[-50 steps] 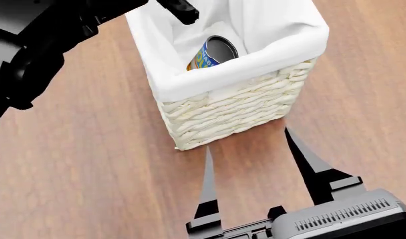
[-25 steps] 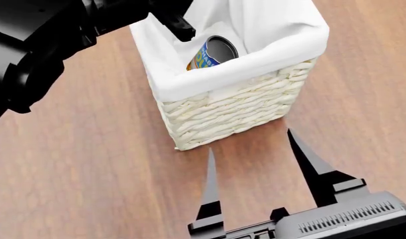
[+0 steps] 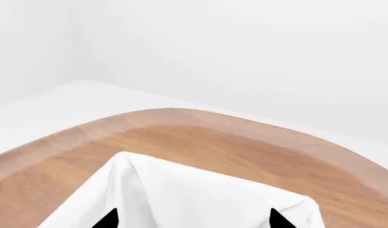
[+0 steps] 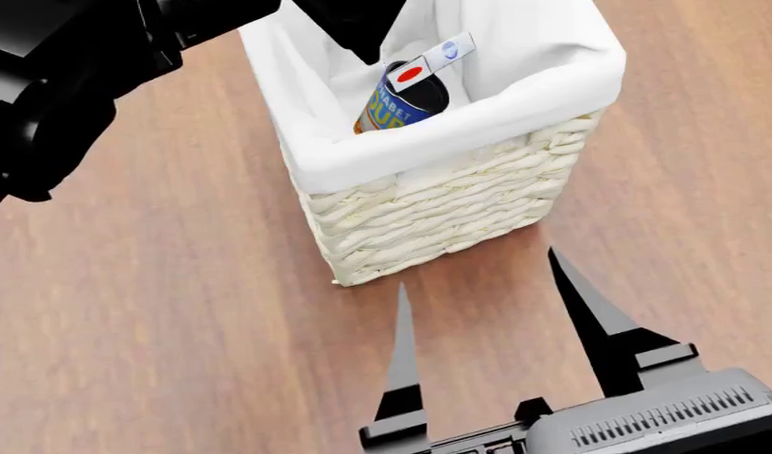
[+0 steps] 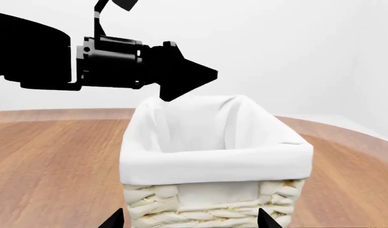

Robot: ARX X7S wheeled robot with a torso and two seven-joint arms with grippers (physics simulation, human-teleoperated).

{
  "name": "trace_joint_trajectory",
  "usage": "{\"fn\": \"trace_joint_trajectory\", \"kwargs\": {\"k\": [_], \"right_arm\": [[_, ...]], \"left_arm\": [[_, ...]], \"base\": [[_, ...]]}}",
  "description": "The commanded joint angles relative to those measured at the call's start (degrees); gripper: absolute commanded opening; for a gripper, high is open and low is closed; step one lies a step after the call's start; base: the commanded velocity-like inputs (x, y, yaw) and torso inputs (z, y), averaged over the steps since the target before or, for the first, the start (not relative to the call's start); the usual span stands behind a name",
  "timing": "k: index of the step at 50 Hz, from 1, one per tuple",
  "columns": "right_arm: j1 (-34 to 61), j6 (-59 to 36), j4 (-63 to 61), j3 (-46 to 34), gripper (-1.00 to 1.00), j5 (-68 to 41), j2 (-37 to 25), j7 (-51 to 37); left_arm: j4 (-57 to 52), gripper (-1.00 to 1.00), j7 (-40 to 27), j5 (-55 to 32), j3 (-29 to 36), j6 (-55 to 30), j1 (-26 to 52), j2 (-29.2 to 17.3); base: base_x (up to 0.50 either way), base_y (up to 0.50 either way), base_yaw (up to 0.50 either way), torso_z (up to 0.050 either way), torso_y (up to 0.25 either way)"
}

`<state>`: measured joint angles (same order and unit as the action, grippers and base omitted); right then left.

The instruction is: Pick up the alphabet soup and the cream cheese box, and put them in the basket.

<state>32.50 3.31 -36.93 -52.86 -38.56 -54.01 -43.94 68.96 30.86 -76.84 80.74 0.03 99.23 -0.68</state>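
Cream cheese box (image 4: 429, 62) lies below left jaws, free

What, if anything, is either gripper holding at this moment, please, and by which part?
Nothing is held. The cream cheese box lies free on the alphabet soup inside the basket, below the open left gripper; the right gripper is open and empty.

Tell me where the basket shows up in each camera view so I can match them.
Head view: basket at upper centre, soup can and carton inside.
Left wrist view: only its white lining, at the lower edge.
Right wrist view: basket, centre to lower edge, left gripper above.
Shared landmark: the white cloth lining.
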Motion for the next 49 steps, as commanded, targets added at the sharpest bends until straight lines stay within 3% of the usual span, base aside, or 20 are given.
{"fn": "trace_joint_trajectory", "kwargs": {"k": [1,3,4,8,11,13,14,19,28,40,44,49], "right_arm": [[-0.6,0.49,-0.22,0.19,1.0,-0.06,-0.37,-0.23],[-0.64,0.52,-0.15,0.21,1.0,-0.11,-0.3,-0.24],[-0.62,0.48,-0.08,0.16,1.0,-0.09,-0.15,-0.18],[-0.32,0.07,-0.33,0.08,1.0,-0.12,0.1,-0.1],[-0.08,-0.29,-0.7,0.13,1.0,-0.18,0.11,-0.24],[-0.17,-0.19,-0.7,0.13,1.0,-0.12,0.11,-0.21],[-0.3,-0.05,-0.67,0.07,1.0,0.01,0.15,-0.14],[-0.16,-0.06,-1.14,0.16,1.0,-0.02,0.29,-0.18],[-0.18,-0.3,-1.43,-0.1,1.0,0.48,0.75,-0.11],[-0.06,-0.62,-1.84,-0.05,1.0,0.4,1.04,-0.3],[0.07,-1.03,-1.93,-0.23,1.0,0.57,1.26,-0.25],[0.14,-1.31,-2.3,-0.3,1.0,0.69,1.44,-0.38]], "left_arm": [[-13.77,1.0,-12.6,0.83,-0.27,5.21,-0.73,-7.19],[-16.69,1.0,-23.36,7.23,2.16,11.12,-1.54,-8.82],[-23.27,1.0,-25.56,3.47,-0.66,10.77,-2.26,-12.11],[-33.63,1.0,-40.26,8.99,0.25,15.4,-4.01,-17.4],[-43.99,1.0,-48.15,10.52,0.19,16.9,-5.8,-22.2],[-46.4,1.0,-48.77,9.8,-0.31,17.37,-6.47,-23.23],[-52.37,1.0,-55.68,13.28,0.31,18.1,-7.17,-25.99],[-64.39,1.0,-68.92,20.11,1.31,18.23,-8.95,-31.45],[-79.49,1.0,-81.1,27.78,3.33,15.86,-10.84,-37.32],[-90.85,1.0,-88.26,32.87,6.56,15.8,-17.32,-41.26],[-94.96,1.0,-92.96,37.06,6.92,13.02,-17.36,-43.04],[-98.85,1.0,-94.1,37.25,7.02,12.89,-17.72,-44.81]], "base": [[0.0,0.0,0.0,0.0,0.0],[0.0,0.0,0.0,0.0,0.0],[0.0,0.0,0.0,0.0,0.0],[0.0,0.0,0.0,0.0,0.0],[0.0,0.0,0.0,0.0,0.0],[0.0,0.0,0.0,0.0,0.0],[0.0,0.0,0.0,0.0,0.0],[0.0,0.0,0.0,0.0,0.0],[0.0,0.0,0.0,0.0,0.0],[0.0,0.0,0.0,0.0,0.0],[0.0,0.0,0.0,0.0,0.0],[0.0,0.0,0.0,0.0,0.0]]}}
